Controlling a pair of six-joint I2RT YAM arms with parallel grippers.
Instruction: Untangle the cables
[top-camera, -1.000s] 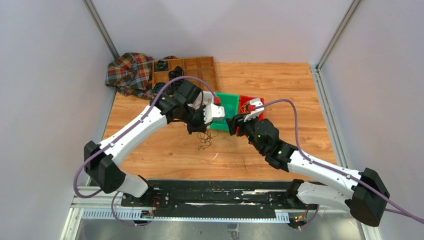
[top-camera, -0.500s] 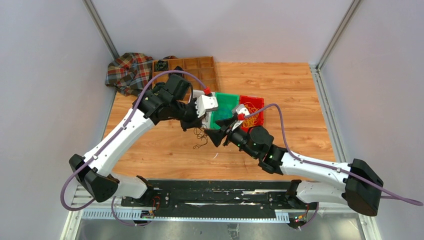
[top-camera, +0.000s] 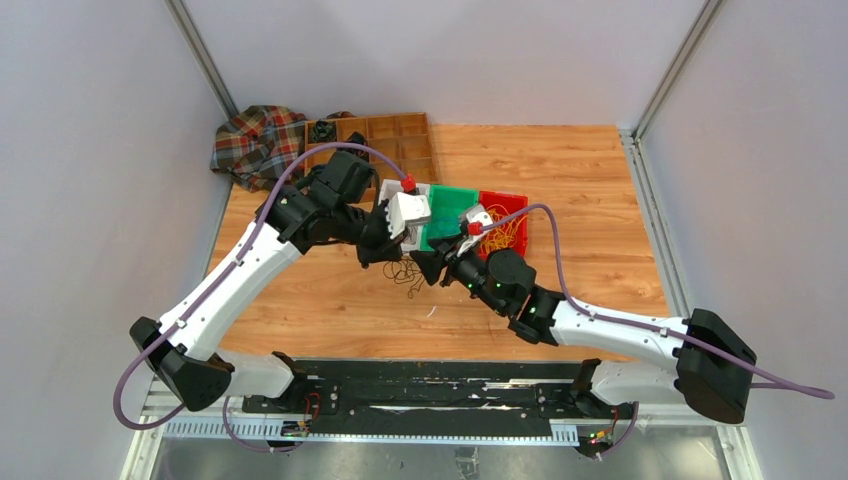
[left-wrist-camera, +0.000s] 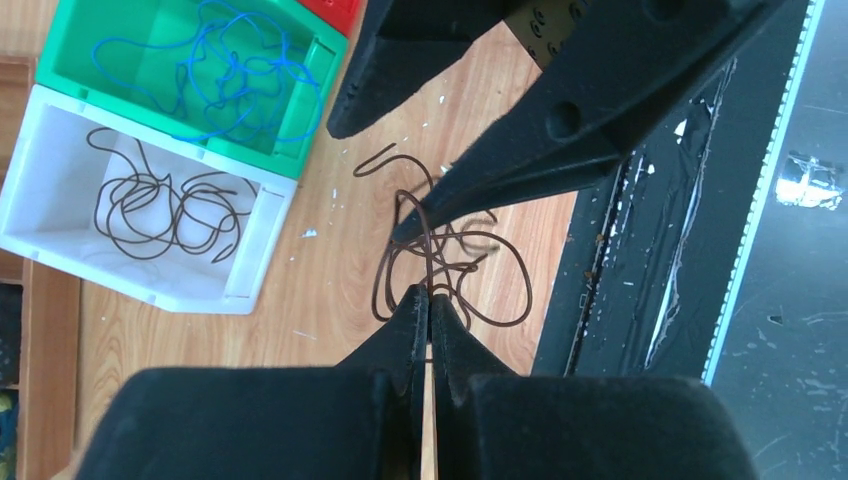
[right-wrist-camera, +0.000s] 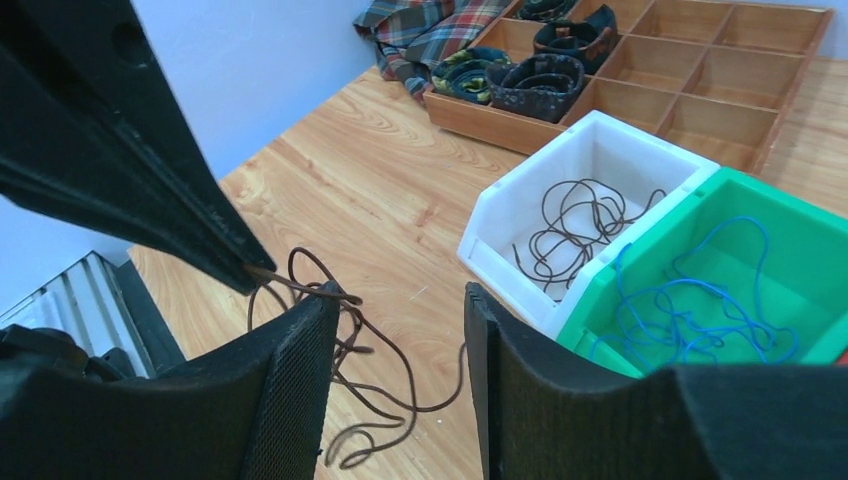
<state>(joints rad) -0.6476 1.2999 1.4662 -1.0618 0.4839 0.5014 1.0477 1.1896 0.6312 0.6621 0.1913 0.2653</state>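
A tangle of thin dark brown cables (left-wrist-camera: 455, 268) hangs just above the wood table (top-camera: 330, 300), in front of the bins. My left gripper (left-wrist-camera: 430, 296) is shut on one strand at the top of the tangle. My right gripper (right-wrist-camera: 398, 296) stands open right next to it, with a brown strand (right-wrist-camera: 330, 292) draped over the tip of its left finger and loops hanging between the fingers. In the top view the left gripper (top-camera: 385, 258) and the right gripper (top-camera: 425, 268) nearly meet over the tangle (top-camera: 406, 274).
A white bin (right-wrist-camera: 500, 215) holds brown cables, a green bin (right-wrist-camera: 800, 215) blue ones, a red bin (top-camera: 520, 205) yellow ones. Behind them are a wooden divided tray (top-camera: 385, 140) with dark coiled bundles and a plaid cloth (top-camera: 255, 145).
My right gripper swung left from over the green bin to the tangle and narrowed a little. My left arm rose with the tangle still in its grip.
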